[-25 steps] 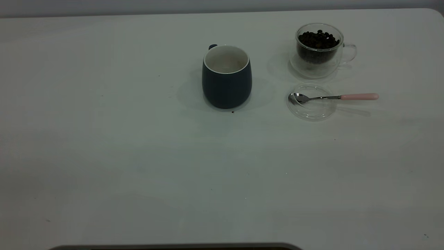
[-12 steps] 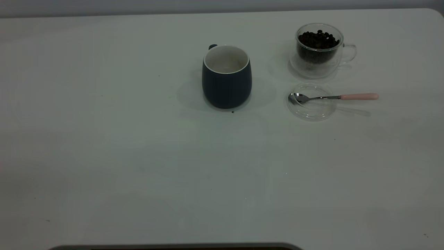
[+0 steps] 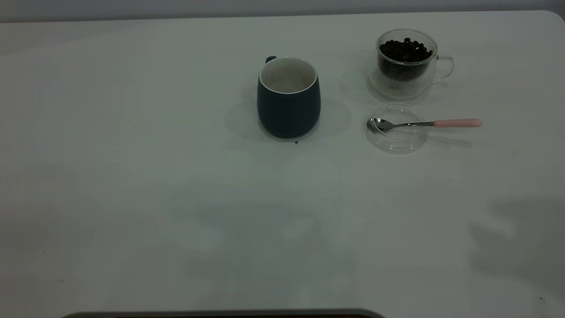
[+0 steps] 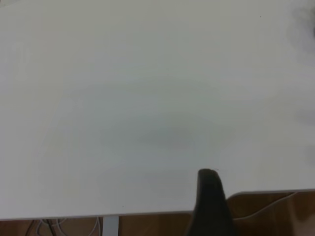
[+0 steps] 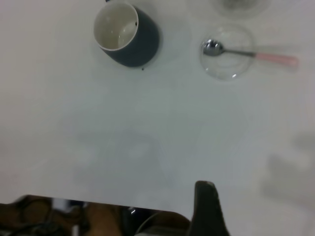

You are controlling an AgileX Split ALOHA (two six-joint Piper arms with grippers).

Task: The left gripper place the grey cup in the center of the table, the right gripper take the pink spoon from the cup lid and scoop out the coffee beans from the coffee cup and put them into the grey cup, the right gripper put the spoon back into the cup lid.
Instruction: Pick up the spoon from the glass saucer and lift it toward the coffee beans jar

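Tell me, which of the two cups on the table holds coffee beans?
The clear glass coffee cup, behind the cup lid, holds the coffee beans. The grey cup shows only its white inside.

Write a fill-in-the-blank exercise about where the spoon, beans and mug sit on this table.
1. The pink spoon has its bowl resting in the ____.
2. The coffee beans fill the clear ____.
3. The grey cup stands ____ on the table, left of the cup lid.

Missing words: cup lid; coffee cup; upright
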